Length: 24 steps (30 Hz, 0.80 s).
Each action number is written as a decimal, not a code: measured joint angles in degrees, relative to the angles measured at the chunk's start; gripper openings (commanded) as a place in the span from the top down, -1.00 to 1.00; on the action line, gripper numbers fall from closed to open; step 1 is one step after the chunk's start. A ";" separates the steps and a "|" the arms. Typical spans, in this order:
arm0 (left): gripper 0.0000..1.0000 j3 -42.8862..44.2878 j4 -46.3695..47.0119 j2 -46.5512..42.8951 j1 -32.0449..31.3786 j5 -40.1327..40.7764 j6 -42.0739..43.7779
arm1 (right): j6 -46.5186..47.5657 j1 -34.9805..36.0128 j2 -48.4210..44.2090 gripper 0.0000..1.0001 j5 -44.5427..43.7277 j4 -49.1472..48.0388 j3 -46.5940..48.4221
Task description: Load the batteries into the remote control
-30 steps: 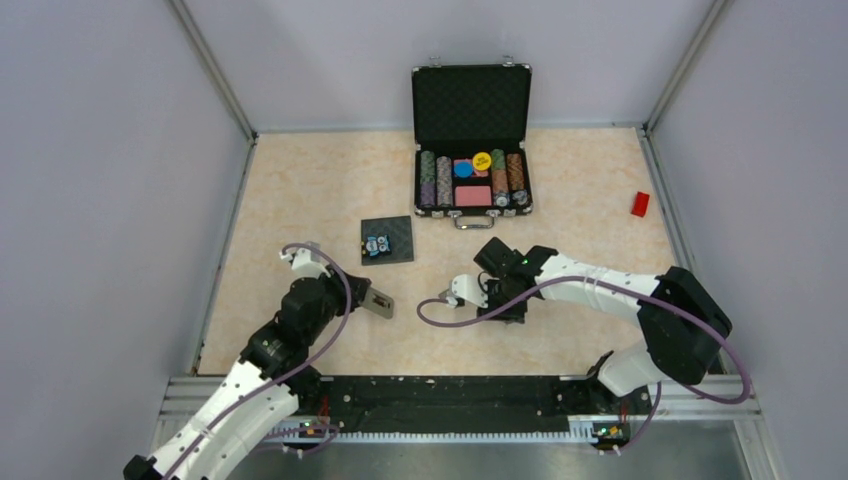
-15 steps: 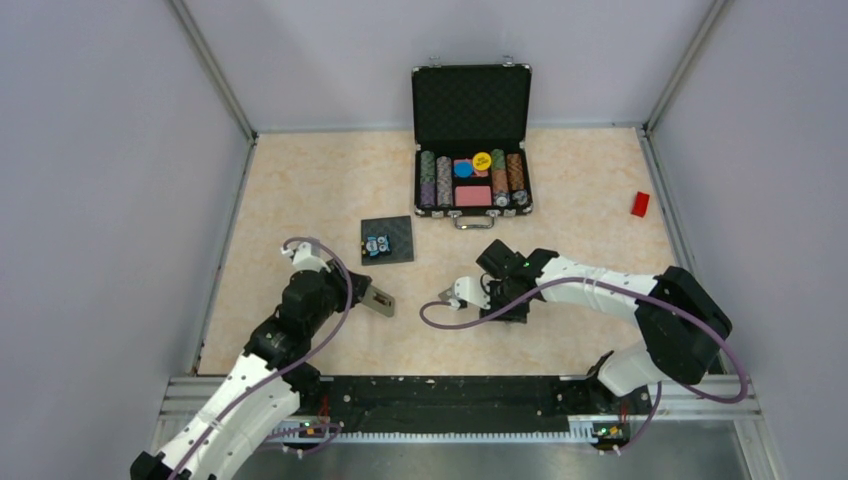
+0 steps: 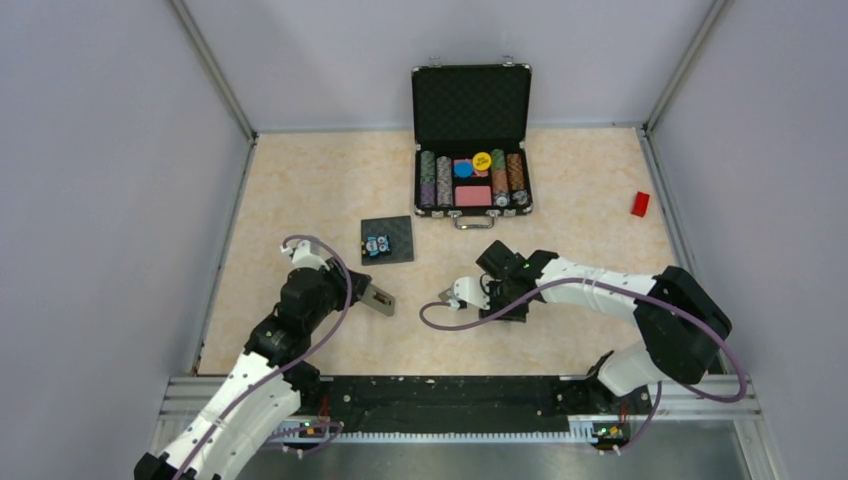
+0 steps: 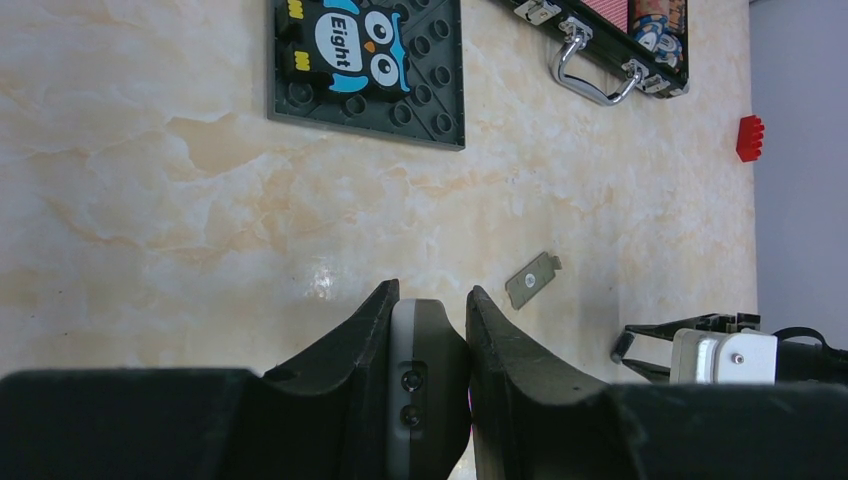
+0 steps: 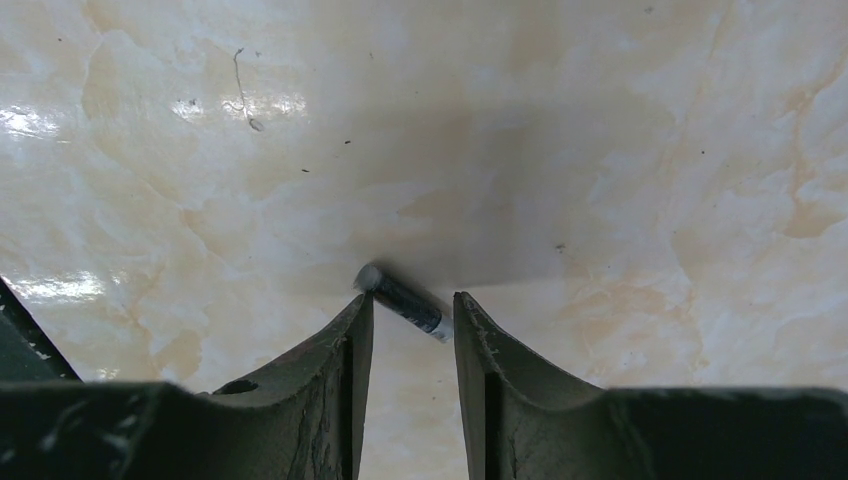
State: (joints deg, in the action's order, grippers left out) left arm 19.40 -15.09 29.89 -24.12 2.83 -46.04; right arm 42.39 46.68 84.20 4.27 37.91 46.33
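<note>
My left gripper (image 4: 432,295) is shut on the remote control (image 4: 430,380), held on edge, with its white rim and grey back showing between the fingers. In the top view the left gripper (image 3: 352,293) holds the remote (image 3: 377,299) well above the table, left of centre. My right gripper (image 5: 412,298) is open, with its jaws close together. It is at table height, and its tips straddle one small dark battery (image 5: 403,302) with a lighter end, lying diagonally on the table. In the top view the right gripper (image 3: 503,308) points down at mid-table. The second battery is not in view.
A small grey battery cover (image 4: 531,281) lies on the table between the two grippers. A black studded pad with an owl sticker (image 3: 387,241) lies behind the left gripper. An open black case of poker chips (image 3: 472,190) stands at the back. A red brick (image 3: 640,204) lies far right.
The left arm has shifted very slightly with the remote still in its grip. The right gripper stays over the battery, almost unmoved.
</note>
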 measured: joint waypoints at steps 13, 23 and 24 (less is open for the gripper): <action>1.00 0.00 0.07 -0.94 0.90 -1.09 0.20 | 0.02 -0.11 -5.40 0.30 -1.22 -3.98 -6.54; 1.00 0.00 -0.20 -3.15 1.16 -1.16 0.17 | -9.97 -0.20 -3.45 0.33 -3.39 -5.18 0.04; 1.00 0.00 -0.44 -3.39 1.16 -0.87 0.17 | -13.33 -0.20 -3.45 0.45 -4.20 -5.68 2.08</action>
State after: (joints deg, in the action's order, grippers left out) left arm 19.40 -15.53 26.50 -22.96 1.96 -45.87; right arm 29.06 46.48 80.75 0.08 32.23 48.40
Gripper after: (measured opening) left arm 0.327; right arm 0.352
